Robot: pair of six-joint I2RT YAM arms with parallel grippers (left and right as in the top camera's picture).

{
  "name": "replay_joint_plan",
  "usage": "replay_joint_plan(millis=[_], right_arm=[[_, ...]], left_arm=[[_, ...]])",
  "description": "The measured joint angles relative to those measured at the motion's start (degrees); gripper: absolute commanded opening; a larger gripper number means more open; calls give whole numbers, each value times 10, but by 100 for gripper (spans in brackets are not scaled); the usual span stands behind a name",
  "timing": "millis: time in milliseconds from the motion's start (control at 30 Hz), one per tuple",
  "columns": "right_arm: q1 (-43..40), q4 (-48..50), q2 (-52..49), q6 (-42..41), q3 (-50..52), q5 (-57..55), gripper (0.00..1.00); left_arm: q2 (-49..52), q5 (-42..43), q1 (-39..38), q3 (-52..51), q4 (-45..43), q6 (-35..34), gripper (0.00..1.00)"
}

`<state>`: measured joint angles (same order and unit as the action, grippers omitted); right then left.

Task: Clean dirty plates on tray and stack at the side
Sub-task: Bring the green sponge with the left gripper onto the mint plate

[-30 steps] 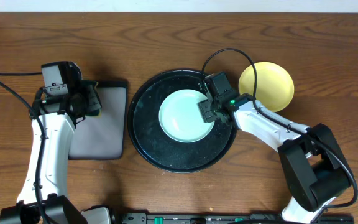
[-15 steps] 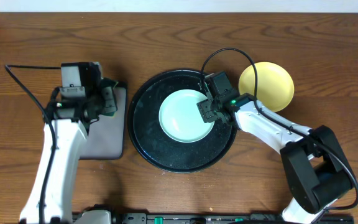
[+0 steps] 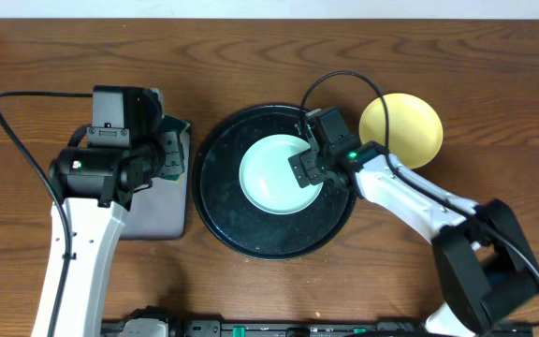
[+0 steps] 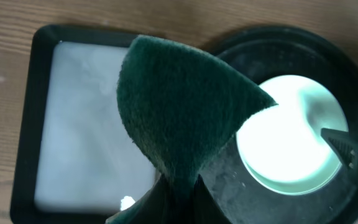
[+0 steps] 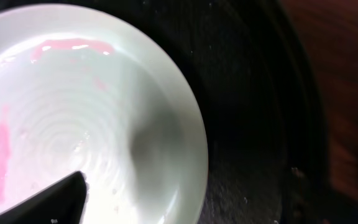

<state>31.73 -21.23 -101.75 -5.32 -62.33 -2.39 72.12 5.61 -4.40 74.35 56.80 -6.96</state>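
One pale mint plate (image 3: 271,175) with reddish smears (image 5: 67,46) lies in the round black tray (image 3: 215,213). The yellow plate (image 3: 402,128) sits on the table just right of that tray. A second mint plate does not show. My left gripper (image 3: 167,152) is shut on a green sponge (image 4: 179,112) and holds it in the air over the gap between the rectangular tray and the round tray. My right gripper (image 3: 309,170) is open at the mint plate's right rim. One finger (image 5: 48,202) is over the plate's inside; the other is lost against the dark tray.
A smaller rectangular black tray (image 3: 152,206) with a pale wet bottom (image 4: 86,124) lies left of the round tray (image 4: 229,180). The mint plate (image 4: 291,134) also shows in the left wrist view. Bare wooden table lies all around.
My left arm has swung right with the sponge, from over the rectangular tray's left side to its right edge. My right gripper has opened wider at the plate's rim.
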Motion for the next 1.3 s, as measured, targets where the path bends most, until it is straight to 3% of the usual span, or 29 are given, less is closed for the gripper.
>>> replay_joint_plan(millis=[367, 733, 767, 800, 833, 867, 900, 967, 1033, 1300], right_arm=[[-31, -81, 127, -41, 0, -43, 99], [-43, -96, 131, -71, 0, -62, 99], [-43, -96, 131, -71, 0, -62, 78], [-43, -97, 131, -69, 0, -63, 34], [-43, -97, 131, -66, 0, -63, 3], [-43, -97, 131, -66, 0, -63, 1], [-43, -98, 131, -65, 0, -63, 6], [-43, -98, 131, -64, 0, -63, 26], [-43, -98, 131, -66, 0, -64, 34], [-43, -99, 131, -60, 0, -62, 35]], left_arm=[[15, 0, -77, 23, 23, -36, 8], [102, 0, -176, 23, -4, -76, 7], [109, 0, -183, 23, -4, -78, 8], [115, 0, -189, 23, -4, -79, 8], [122, 0, -195, 23, -4, -81, 7], [126, 0, -200, 23, -4, -82, 8], [129, 0, -204, 23, -4, -83, 8], [133, 0, -211, 23, -4, -85, 8], [133, 0, -216, 23, -4, -89, 8], [133, 0, -220, 23, -21, -115, 7]])
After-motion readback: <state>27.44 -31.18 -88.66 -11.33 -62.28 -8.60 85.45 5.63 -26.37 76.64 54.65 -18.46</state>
